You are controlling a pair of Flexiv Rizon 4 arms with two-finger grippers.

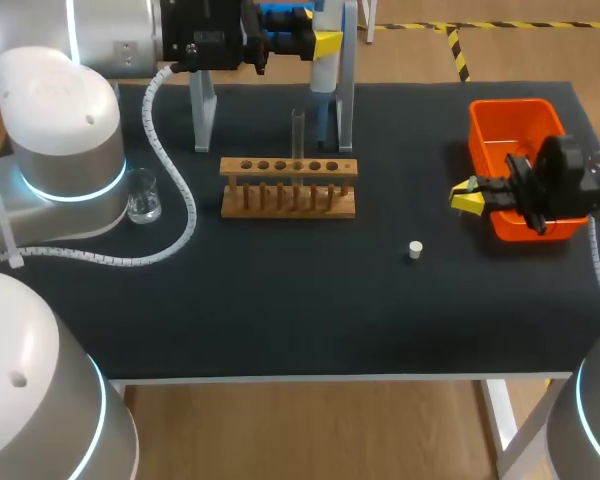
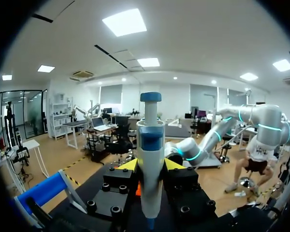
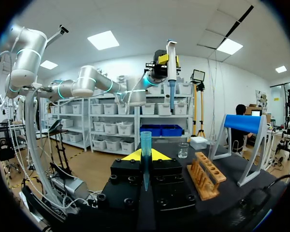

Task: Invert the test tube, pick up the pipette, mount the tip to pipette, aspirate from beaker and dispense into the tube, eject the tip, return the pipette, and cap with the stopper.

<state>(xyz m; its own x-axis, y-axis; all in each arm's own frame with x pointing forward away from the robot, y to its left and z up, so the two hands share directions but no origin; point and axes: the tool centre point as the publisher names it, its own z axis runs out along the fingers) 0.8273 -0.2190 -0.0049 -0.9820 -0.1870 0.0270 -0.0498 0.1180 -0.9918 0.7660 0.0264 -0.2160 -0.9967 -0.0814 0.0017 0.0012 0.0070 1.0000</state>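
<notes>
In the head view, the left tool [image 1: 315, 42] is sitting at the upper centre of the frame and is pinching the pipette [image 1: 323, 72], which is hanging upright in front of the grey stand [image 1: 204, 115]. In the left wrist view, the pipette body is standing between the yellow fingertips [image 2: 128, 165], and both are pressing against it from opposite sides. The test tube [image 1: 298, 135] is standing upright in the wooden rack [image 1: 288, 190] at the upper centre of the head view, just below and slightly left of the pipette, apart from the left tool. The right tool [image 1: 467, 196] is sitting at the centre right of the head view, just beside the orange bin [image 1: 515, 125]. In the right wrist view, it is pinching a blue pipette tip [image 3: 145, 154], which is standing upright between its fingers with the narrow end pointing down. The white stopper [image 1: 415, 250] is lying on the dark counter [image 1: 280, 300], to the lower left of the right tool and apart from it. The glass beaker [image 1: 143, 196] is standing at the centre left of the head view, well apart from both tools.
</notes>
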